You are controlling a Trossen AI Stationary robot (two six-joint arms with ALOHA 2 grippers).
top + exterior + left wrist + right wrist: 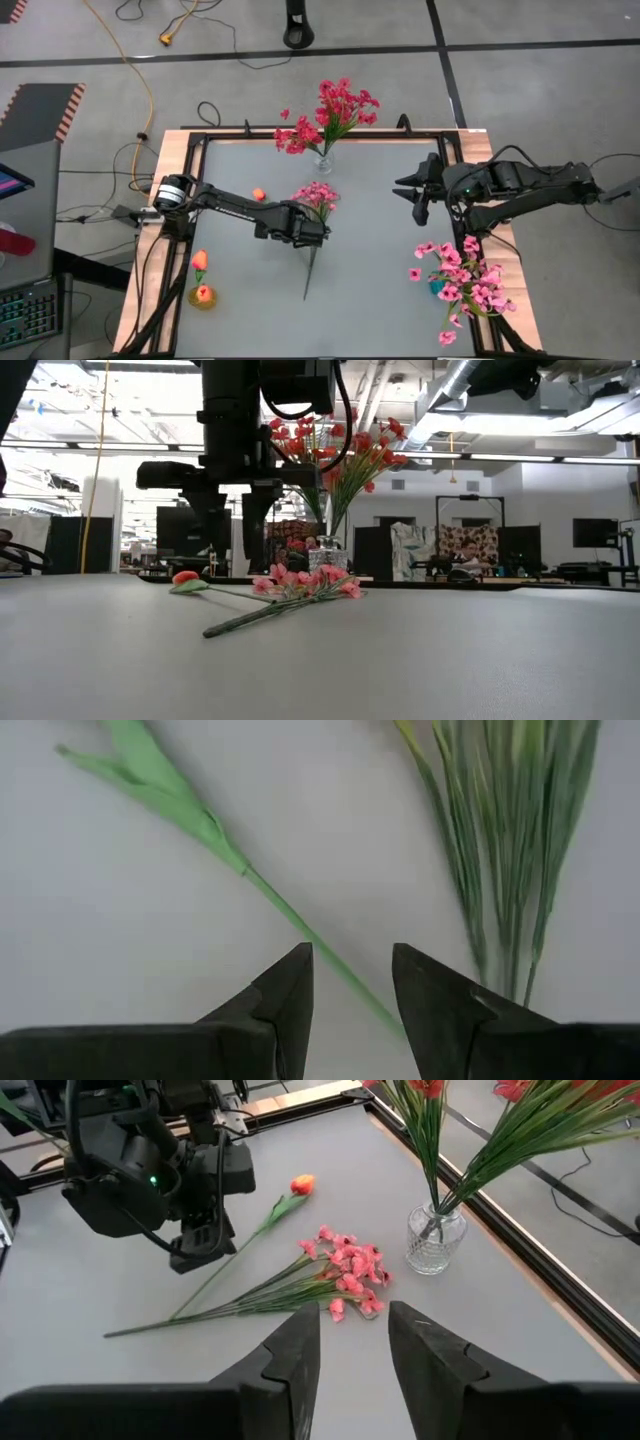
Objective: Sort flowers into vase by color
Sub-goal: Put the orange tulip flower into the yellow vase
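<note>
From above, we saw the left end effector (318, 232) low over the grey worktop (380, 310) at its middle, just above the stems of a pink flower spray (316, 196) lying flat, with an orange tulip bud (259, 194) close by; the right end effector (418, 190) waited over the worktop's right side, well apart. A glass vase (323, 162) of magenta-red flowers (330, 115) stood at the far edge, a pink bunch (462, 280) at the near right corner, and two more orange buds (201, 277) at the near left. At table height, the spray (305, 584) and the orange bud (185, 577) lay across each other beneath the left arm. In the left wrist view, the fingers (285, 995) stood partly apart, empty, straddling a thin green stem (300, 925), the spray's stems alongside. The right wrist view showed its fingers (295, 1348) moderately parted, holding nothing. We judged the risk to be pinching the wrong stem, or two at once, since they lay so close and crossed.
</note>
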